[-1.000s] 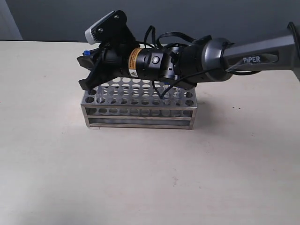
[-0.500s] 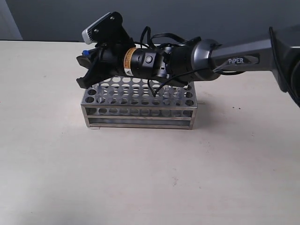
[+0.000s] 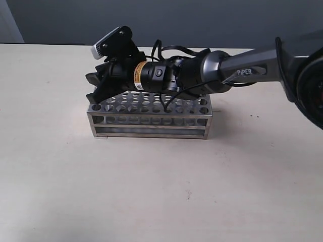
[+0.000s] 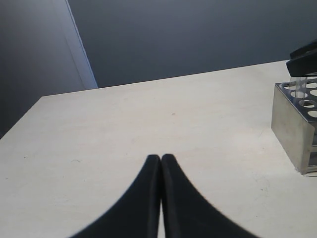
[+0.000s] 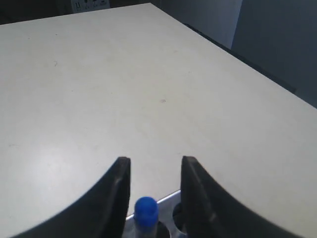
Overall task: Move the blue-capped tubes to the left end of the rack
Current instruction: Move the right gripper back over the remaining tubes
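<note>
Right wrist feed: I've got the right gripper (image 5: pixel 156 159) spread apart, two dark curved fingers (image 5: pixel 115 198) with a clear gap between them. In that gap stands one blue-capped tube (image 5: pixel 146 209), with a bright blue cap and a hint of clear body under it. It's closer to one finger than the other, and as far as I can see neither finger touches it. Right by the cap I catch a shiny metal corner of the rack (image 5: pixel 167 199), with a dark round hole just beside the tube. Beyond the fingertips the cream table (image 5: pixel 99 89) runs out to its far edge, and past that edge there's a dark grey wall (image 5: pixel 282 39).
</note>
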{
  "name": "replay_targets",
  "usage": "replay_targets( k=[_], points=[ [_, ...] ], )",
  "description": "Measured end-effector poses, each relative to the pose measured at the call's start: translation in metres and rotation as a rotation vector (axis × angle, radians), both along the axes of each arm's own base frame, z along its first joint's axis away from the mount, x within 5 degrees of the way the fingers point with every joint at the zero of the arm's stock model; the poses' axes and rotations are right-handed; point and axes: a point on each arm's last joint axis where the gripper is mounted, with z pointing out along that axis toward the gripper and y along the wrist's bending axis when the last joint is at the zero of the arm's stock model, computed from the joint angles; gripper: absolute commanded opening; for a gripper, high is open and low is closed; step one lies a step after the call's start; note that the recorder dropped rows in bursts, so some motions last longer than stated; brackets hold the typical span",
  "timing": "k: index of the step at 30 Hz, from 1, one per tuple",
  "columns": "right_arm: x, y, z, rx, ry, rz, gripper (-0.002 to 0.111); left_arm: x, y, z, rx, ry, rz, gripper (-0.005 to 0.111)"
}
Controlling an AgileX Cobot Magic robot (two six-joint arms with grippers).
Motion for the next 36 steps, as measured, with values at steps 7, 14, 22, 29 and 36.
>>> replay_targets(
  k=[7, 14, 22, 29, 36],
  points=[
    [0.000, -0.001, 0.006, -0.004, -0.003, -0.012, 0.039, 0.000, 0.000, 0.000, 0.000, 0.000, 0.000, 0.000],
    [-0.003, -0.028, 0.094, 0.016, -0.066, -0.152, 0.039, 0.000, 0.000, 0.000, 0.000, 0.000, 0.000, 0.000],
    [-0.012, -0.105, 0.148, 0.093, -0.119, -0.251, 0.039, 0.000, 0.000, 0.000, 0.000, 0.000, 0.000, 0.000],
    [-0.014, -0.144, 0.088, 0.020, 0.007, -0.283, 0.039, 0.000, 0.000, 0.000, 0.000, 0.000, 0.000, 0.000],
    [-0.010, -0.141, 0.044, -0.012, 0.093, -0.255, 0.039, 0.000, 0.000, 0.000, 0.000, 0.000, 0.000, 0.000]
  ],
)
